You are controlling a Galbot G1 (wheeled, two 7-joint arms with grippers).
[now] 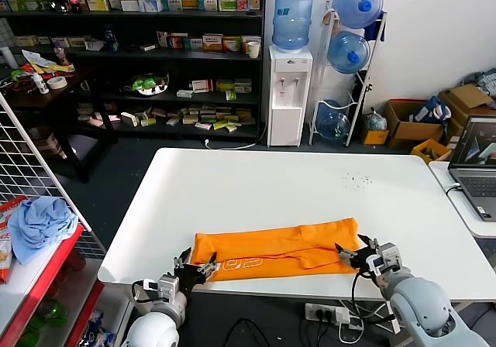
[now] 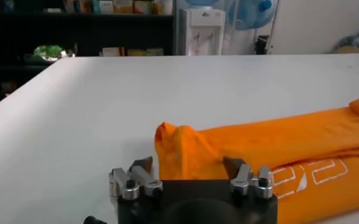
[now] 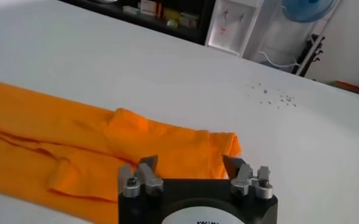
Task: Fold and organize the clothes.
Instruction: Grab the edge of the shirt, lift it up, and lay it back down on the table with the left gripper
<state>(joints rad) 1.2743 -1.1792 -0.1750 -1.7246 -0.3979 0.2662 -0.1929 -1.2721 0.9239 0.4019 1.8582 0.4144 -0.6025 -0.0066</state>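
The orange T-shirt (image 1: 279, 248) lies folded into a long strip along the near edge of the white table (image 1: 287, 192), white logo print at its near left. My left gripper (image 1: 195, 268) is open at the strip's left end, jaws on either side of the bunched cloth (image 2: 185, 152). My right gripper (image 1: 353, 254) is open at the strip's right end, jaws spread over the cloth's edge (image 3: 185, 149). Neither holds the shirt.
A laptop (image 1: 474, 157) sits on a side table at the right. A light blue cloth (image 1: 39, 221) lies on a red rack at the left. Shelves, a water dispenser (image 1: 288, 91) and bottles stand behind. Small dark specks (image 1: 358, 180) dot the far table.
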